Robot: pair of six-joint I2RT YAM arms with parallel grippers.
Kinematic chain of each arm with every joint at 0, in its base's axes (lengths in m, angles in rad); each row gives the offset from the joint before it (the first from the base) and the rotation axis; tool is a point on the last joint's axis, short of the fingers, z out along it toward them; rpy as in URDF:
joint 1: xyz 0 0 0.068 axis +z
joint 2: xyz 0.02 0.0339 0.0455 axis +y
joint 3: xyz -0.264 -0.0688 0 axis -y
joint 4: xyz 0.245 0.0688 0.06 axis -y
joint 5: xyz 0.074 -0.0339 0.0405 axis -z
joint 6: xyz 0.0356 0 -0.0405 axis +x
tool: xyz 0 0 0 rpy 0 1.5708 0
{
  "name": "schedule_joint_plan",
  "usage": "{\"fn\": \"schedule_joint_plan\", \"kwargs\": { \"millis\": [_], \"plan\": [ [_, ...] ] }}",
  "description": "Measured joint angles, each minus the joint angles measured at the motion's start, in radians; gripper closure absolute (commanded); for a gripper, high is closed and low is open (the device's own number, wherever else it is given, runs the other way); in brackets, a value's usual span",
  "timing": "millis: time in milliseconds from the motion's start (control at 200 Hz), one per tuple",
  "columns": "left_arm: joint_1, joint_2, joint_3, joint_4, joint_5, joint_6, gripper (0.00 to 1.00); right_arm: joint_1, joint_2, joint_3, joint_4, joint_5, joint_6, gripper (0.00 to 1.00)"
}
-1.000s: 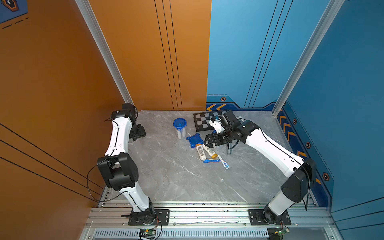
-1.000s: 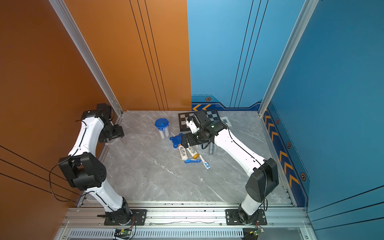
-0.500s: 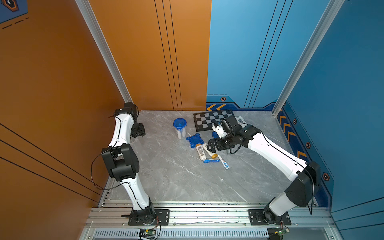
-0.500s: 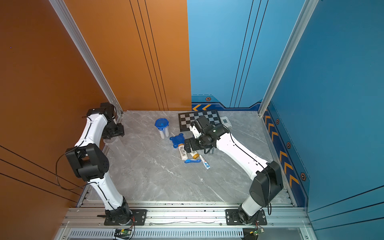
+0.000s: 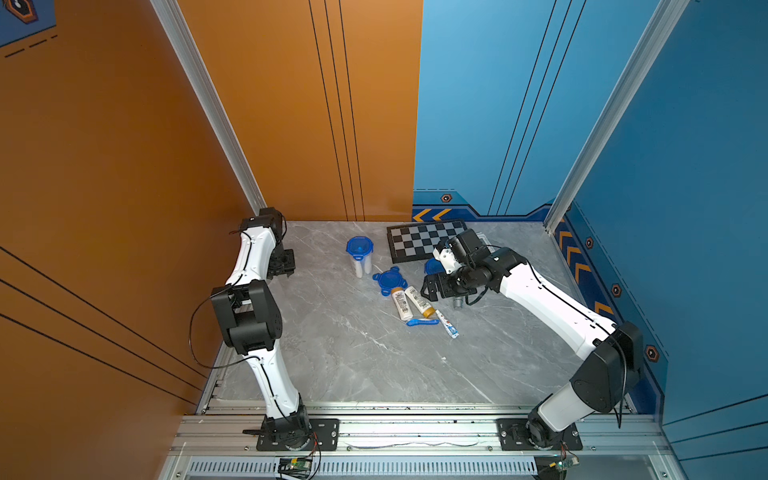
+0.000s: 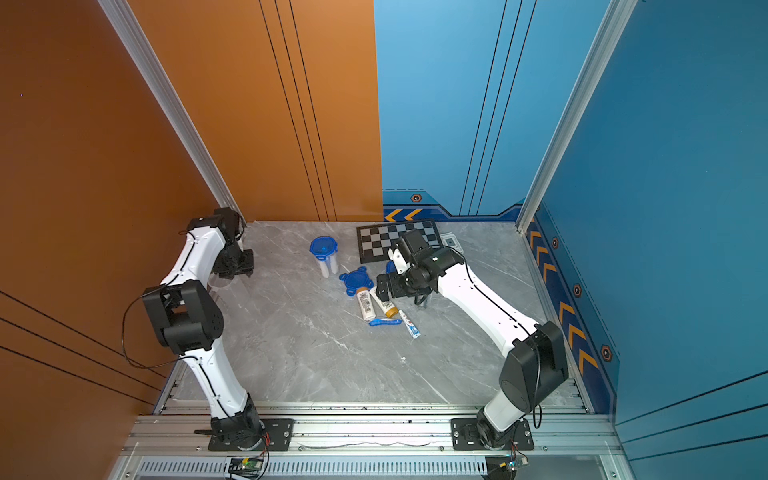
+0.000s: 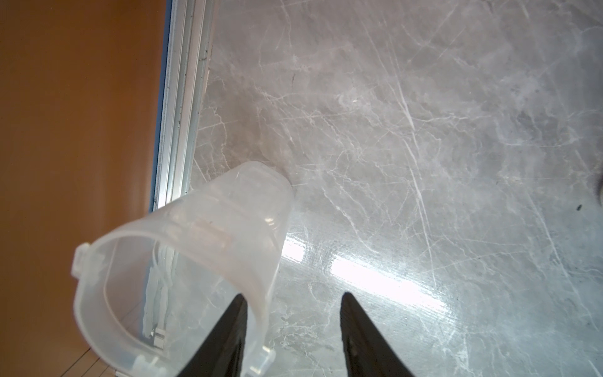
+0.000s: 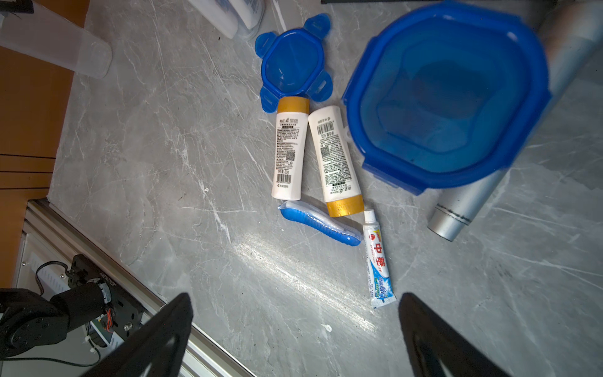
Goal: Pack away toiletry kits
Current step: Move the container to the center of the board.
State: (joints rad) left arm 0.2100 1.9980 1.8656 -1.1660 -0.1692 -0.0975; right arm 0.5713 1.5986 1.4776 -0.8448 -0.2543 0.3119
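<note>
Top views, done: one lidded cup (image 5: pixel 360 253) stands at upper centre of the surface (image 5: pixel 340 353) with white items inside. A second lidded cup (image 5: pixel 431 266) shows only as blue behind the right arm, and its contents are hidden.
Top views, left to do: loose lid (image 5: pixel 390 280), two bottles (image 5: pixel 401 305), brush (image 5: pixel 422 322) and paste (image 5: pixel 449 325) lie clustered at centre. I judge only one kit surely packed.
Top views, room: the lower half of the surface is wide and bare. Board (image 5: pixel 415 243) and mic (image 5: pixel 458 303) crowd the cluster's upper right.
Left wrist, tool: left tool (image 7: pixel 293 297) has its jaws apart, with one finger (image 7: pixel 228 336) at the rim of the empty cup (image 7: pixel 195 248). There is no grip yet.
Left wrist, edges: the lidless cup sits by the rail (image 7: pixel 182 98) and orange wall (image 7: pixel 81 98) at frame left. To the right the surface is bare.
Right wrist, tool: right tool (image 8: pixel 293 300) is spread wide and holds nothing, at bottom centre above bare surface.
Right wrist, clearance: one bottle's cap touches the loose lid. The second lidded cup looms at upper right, over the mic.
</note>
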Motion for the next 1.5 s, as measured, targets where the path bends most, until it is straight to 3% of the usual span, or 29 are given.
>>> {"fn": "schedule_joint_plan", "kwargs": {
  "millis": [641,901,1036,1176,1361,1496],
  "plan": [
    [-0.002,0.019,-0.087,0.033,-0.070,-0.018,0.89,-0.035,-0.010,-0.002,0.000,-0.005,0.000,0.00],
    [-0.074,-0.074,-0.182,0.018,-0.067,-0.043,0.97,-0.063,-0.039,-0.019,0.001,-0.001,-0.001,0.00],
    [-0.158,-0.202,-0.288,-0.006,-0.035,-0.106,0.97,-0.072,-0.043,-0.050,0.000,-0.001,-0.002,0.00],
    [-0.334,-0.296,-0.389,-0.029,0.006,-0.210,0.97,-0.075,-0.049,-0.092,0.000,0.008,-0.023,0.00],
    [-0.605,-0.325,-0.460,-0.033,0.066,-0.364,0.97,-0.058,-0.074,-0.163,0.000,0.049,-0.047,0.00],
    [-0.719,-0.325,-0.469,-0.022,0.101,-0.458,0.96,-0.013,-0.067,-0.188,0.000,0.080,-0.057,0.00]
  ]
}}
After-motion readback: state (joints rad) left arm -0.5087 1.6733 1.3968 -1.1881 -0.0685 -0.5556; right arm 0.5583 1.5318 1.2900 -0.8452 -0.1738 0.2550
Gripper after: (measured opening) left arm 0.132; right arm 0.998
